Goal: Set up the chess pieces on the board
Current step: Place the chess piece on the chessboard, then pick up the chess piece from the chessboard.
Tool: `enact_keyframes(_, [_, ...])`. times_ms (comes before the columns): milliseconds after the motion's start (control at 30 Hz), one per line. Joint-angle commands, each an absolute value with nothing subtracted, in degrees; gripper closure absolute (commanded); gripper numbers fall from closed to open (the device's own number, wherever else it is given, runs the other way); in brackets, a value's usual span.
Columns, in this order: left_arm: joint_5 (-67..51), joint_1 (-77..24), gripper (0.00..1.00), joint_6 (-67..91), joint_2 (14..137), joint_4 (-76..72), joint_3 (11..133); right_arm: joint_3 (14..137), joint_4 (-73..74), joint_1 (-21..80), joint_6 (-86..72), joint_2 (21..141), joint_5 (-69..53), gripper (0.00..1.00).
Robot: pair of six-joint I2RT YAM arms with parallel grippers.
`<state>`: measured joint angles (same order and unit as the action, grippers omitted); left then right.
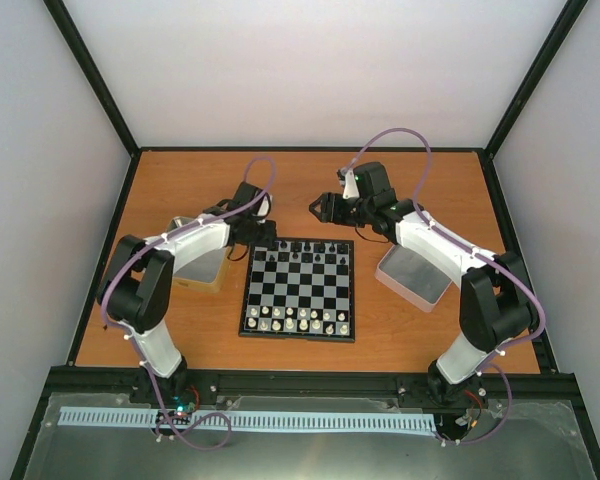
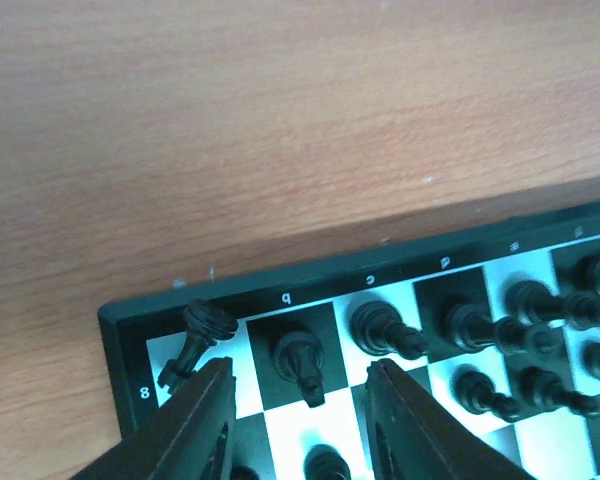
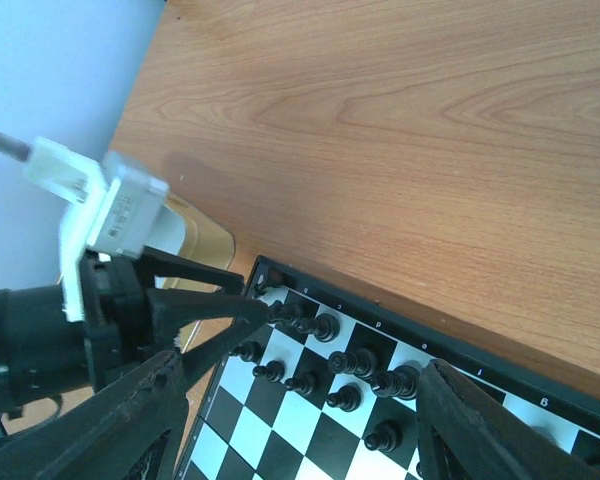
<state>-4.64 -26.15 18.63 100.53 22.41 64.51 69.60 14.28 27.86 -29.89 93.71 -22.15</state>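
**rig_op:** The left gripper is over the far-left corner of the chessboard. Its fingers are parted with nothing pinched. The black b-file piece stands in the gap just past the tips. The black corner piece is tilted toward the outside of one finger (not happy about that one). The right gripper hangs beyond the board's far edge, spread wide and holding nothing.

**benchguy:** How do you reckon those things handle?

**rig_op:** My guess is featherlight, hard and slick, and they'd topple at a nudge. I'd take the leaning one around its neck from above. I'd keep the fingers barely wider than the piece, since its neighbours stand just beside it.

**benchguy:** Anything you can't make out?

**rig_op:** Plenty. I can't tell if the corner piece touches the finger or only sits beside it. From overhead, the black chessmen on the far rows and the whitish chessmen on the near rows are specks. I can't say which piece is which. The left arm also covers part of the left tray, so its contents are anyone's guess.
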Motion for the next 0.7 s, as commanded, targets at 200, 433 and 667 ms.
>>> enact_keyframes(200, [-2.65,-23.53,0.60,16.61,99.58,33.71,75.71,68.99,12.76,28.04,-30.71,92.75,-22.77,0.37])
enact_keyframes(433, [-6.03,-21.32,0.66,15.07,104.38,40.08,79.33,68.06,12.33,28.04,-31.32,92.11,-23.10,0.38])
enact_keyframes(667, [-10.15,-20.83,0.65,14.63,106.66,40.39,79.51,68.27,12.04,28.64,-31.40,92.41,-23.79,0.38])
